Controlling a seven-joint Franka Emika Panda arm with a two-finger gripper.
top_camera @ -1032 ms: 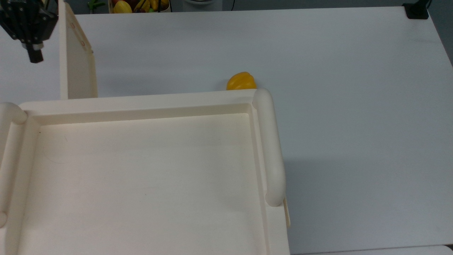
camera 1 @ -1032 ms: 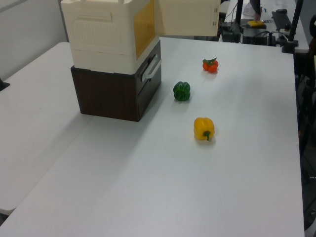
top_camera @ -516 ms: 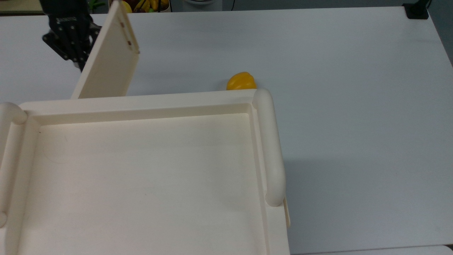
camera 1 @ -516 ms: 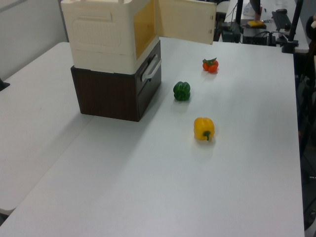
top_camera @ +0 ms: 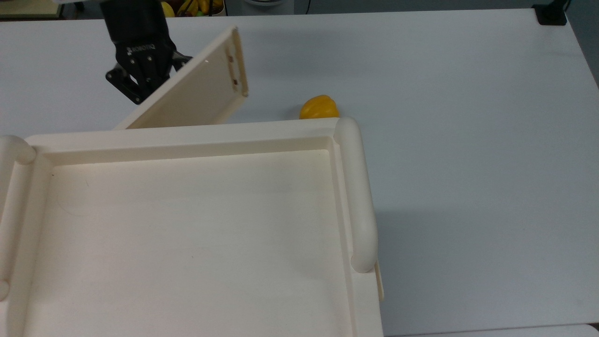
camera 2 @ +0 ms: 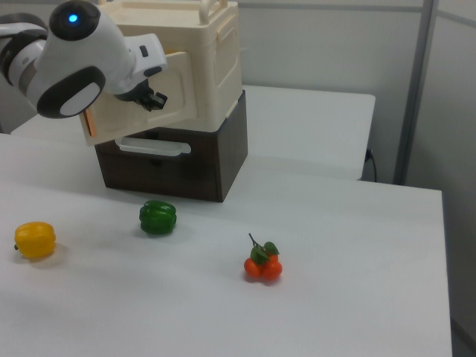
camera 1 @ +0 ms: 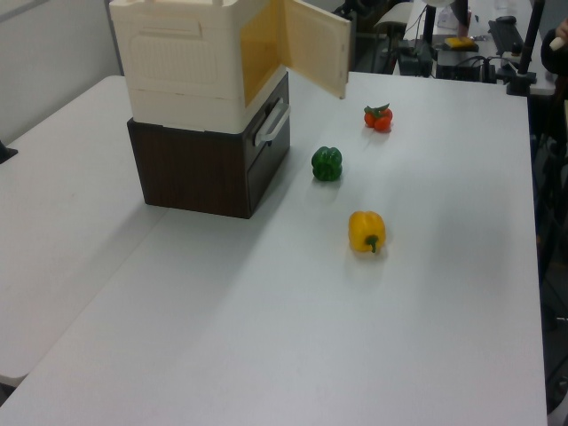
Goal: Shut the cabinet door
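Since half a second ago the cabinet door point(top_camera: 196, 89) has swung further toward the cabinet point(top_camera: 187, 224); in the top view its free edge now sits more to the top view's right, and the door stands roughly half open. The claw point(top_camera: 140, 77) has followed it and now presses against the door's outer face at the top view's far left; whether its fingers are spread or pressed together I cannot tell. In the left view the door point(camera 1: 315, 44) angles out from the cabinet's front, showing a yellowish interior; what lies inside I cannot tell. The cabinet rests on a dark brown drawer unit point(camera 1: 209, 164). On the white surface point(camera 1: 355, 337) lie a green pepper point(camera 1: 327, 163), a yellow pepper point(camera 1: 366, 231) and a tomato cluster point(camera 1: 378, 116).
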